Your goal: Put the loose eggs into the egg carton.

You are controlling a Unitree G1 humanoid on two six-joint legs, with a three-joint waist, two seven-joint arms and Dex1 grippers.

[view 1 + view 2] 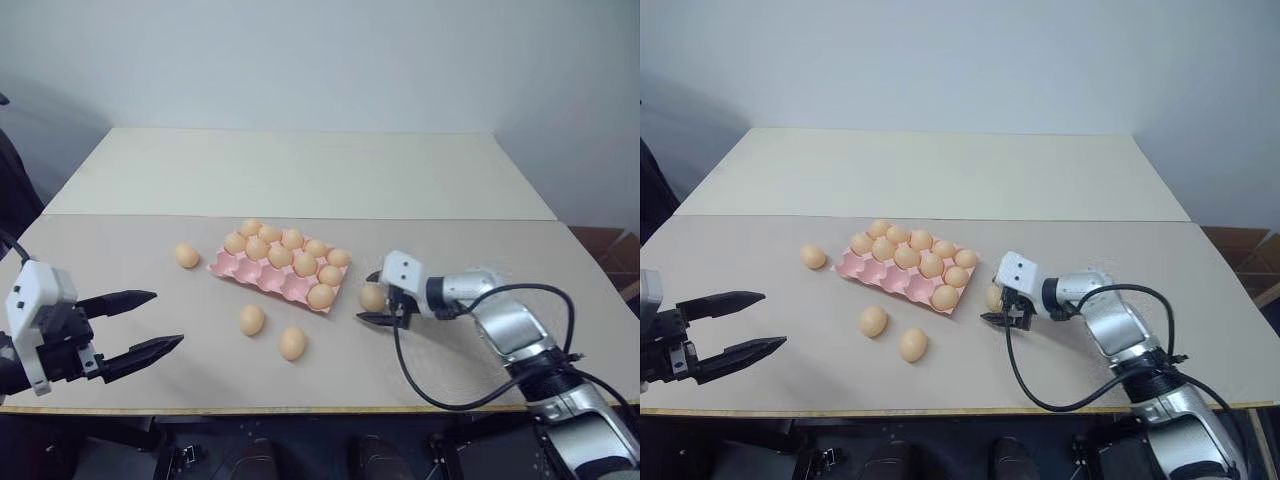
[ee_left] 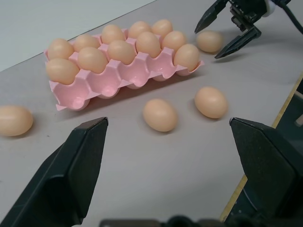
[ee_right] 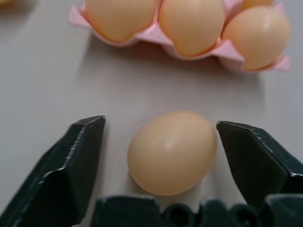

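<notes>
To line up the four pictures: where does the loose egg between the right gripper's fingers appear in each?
Left eye view: egg just right of the egg carton.
Right eye view: same spot.
Left wrist view: far side, beyond the carton's end.
Right wrist view: centre, between the fingers.
Shared landmark: the carton.

Both my arms reach forward, fingers apart on each gripper.
My left gripper [image 1: 143,321] hovers well above the table at my left, fingers spread wide. My right gripper [image 1: 379,297] angles down and leftward, its fingers [image 3: 75,156] parted around a gap.
</notes>
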